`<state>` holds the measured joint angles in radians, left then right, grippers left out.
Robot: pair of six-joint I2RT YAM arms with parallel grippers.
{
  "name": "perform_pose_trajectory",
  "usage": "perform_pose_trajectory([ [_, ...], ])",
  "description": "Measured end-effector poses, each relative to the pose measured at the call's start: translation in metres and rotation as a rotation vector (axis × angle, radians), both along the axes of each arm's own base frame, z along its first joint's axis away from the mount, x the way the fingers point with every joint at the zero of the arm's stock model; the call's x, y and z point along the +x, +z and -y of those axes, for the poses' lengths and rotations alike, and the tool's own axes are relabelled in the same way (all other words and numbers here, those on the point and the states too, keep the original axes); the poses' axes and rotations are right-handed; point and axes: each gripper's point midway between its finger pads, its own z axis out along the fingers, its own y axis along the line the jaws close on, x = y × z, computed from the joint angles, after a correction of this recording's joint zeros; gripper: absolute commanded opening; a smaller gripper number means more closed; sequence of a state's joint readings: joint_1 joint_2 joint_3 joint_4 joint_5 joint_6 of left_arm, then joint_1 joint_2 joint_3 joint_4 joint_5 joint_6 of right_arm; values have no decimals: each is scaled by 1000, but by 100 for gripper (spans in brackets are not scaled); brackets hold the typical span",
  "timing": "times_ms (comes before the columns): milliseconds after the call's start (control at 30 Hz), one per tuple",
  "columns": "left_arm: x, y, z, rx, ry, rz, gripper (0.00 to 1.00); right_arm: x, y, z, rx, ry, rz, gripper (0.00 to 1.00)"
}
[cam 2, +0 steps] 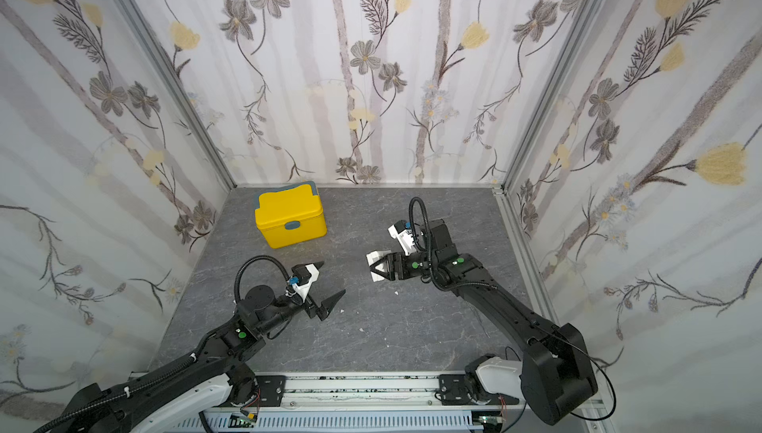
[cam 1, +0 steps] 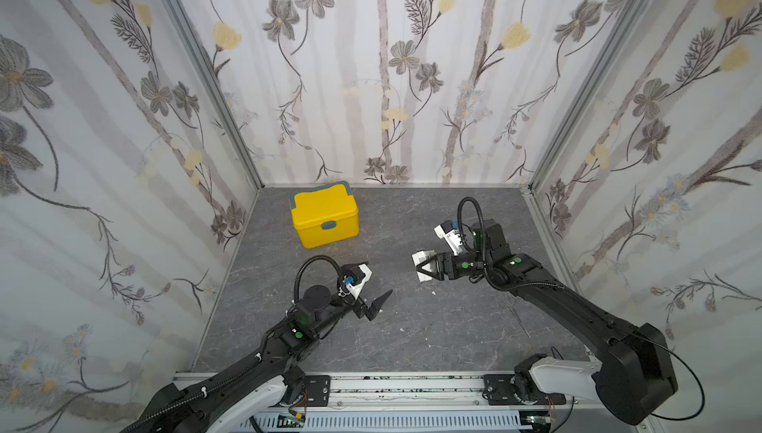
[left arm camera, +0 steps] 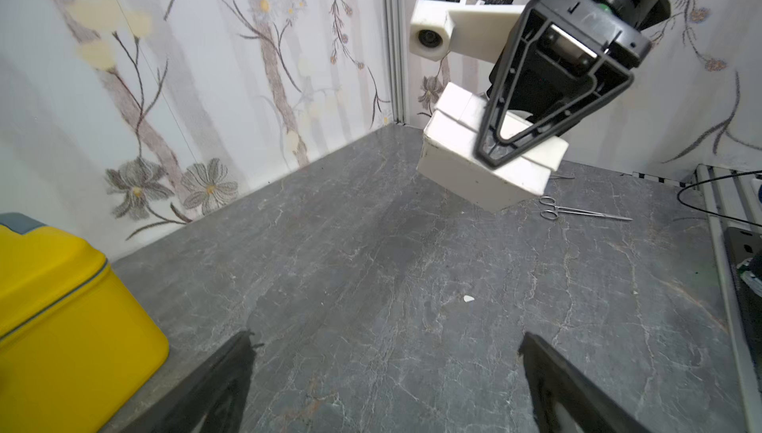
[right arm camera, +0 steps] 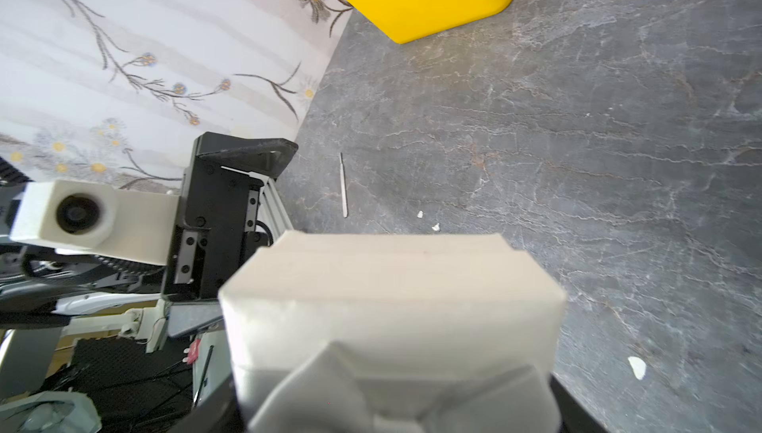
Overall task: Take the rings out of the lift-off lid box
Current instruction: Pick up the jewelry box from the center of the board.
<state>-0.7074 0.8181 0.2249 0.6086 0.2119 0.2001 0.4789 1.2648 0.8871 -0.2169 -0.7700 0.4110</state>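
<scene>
Zero rings are out: my right gripper (cam 1: 421,269) clamps the small white cardboard lift-off lid box (left arm camera: 466,167), still lidded, aloft; my left gripper (cam 1: 377,279) stands open.

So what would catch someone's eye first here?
The bright yellow box stands at the back left of the table. The right gripper holds the small white box, closed and tilted, above the table, while the left gripper hangs open nearby.
</scene>
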Motion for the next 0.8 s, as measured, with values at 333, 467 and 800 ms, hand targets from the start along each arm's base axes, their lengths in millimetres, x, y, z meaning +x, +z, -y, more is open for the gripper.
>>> perform_pose_trajectory([
  [333, -13, -8, 30, 91, -119, 133, 100, -5, 8, -9, 73, 72, -50, 75],
  [467, -14, -6, 37, 91, -134, 174, 100, -6, 10, -11, 85, 80, -55, 75],
  [800, -1, -8, 52, 58, -132, 207, 100, -9, 3, -16, 99, 96, -79, 75],
])
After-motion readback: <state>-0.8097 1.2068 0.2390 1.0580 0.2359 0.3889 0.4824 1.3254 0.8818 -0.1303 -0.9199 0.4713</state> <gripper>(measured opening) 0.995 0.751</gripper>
